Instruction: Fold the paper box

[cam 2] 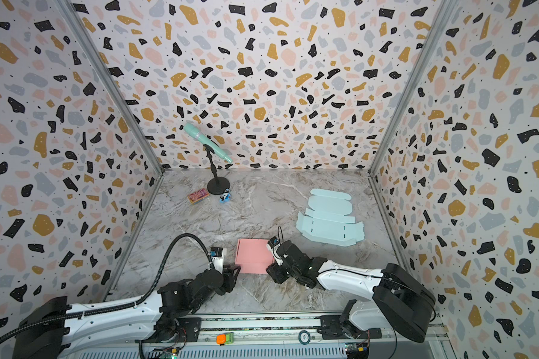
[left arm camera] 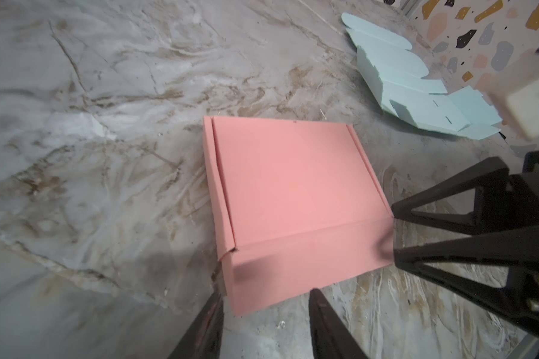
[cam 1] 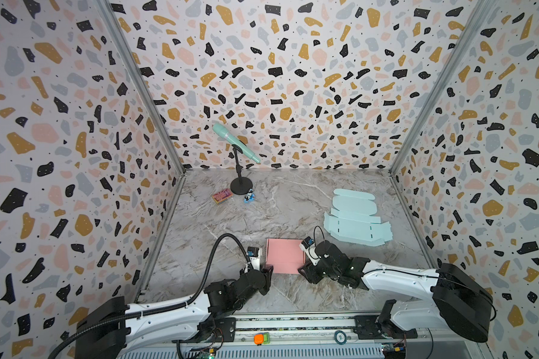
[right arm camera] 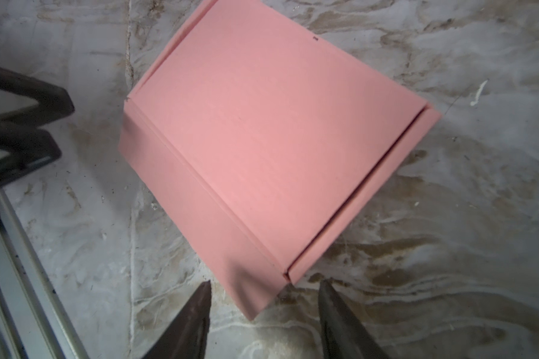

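Pink box sits on the table, front and centre, lid down flat, closed up in both top views. Left gripper is at its near left corner, right gripper at its near right corner, so the box is right between them. Through the left wrist camera: jaws apart, one finger just beside the box corner, the other below the near edge, nothing pinched. Right wrist camera, same story: jaws spread, the box corner poking in between the fingers with marble showing on both sides. No grip on either side! Off to the back right, well apart, a pale blue blank lies unfolded and flat. Mic stands tilted on its stand at the back, left of centre.
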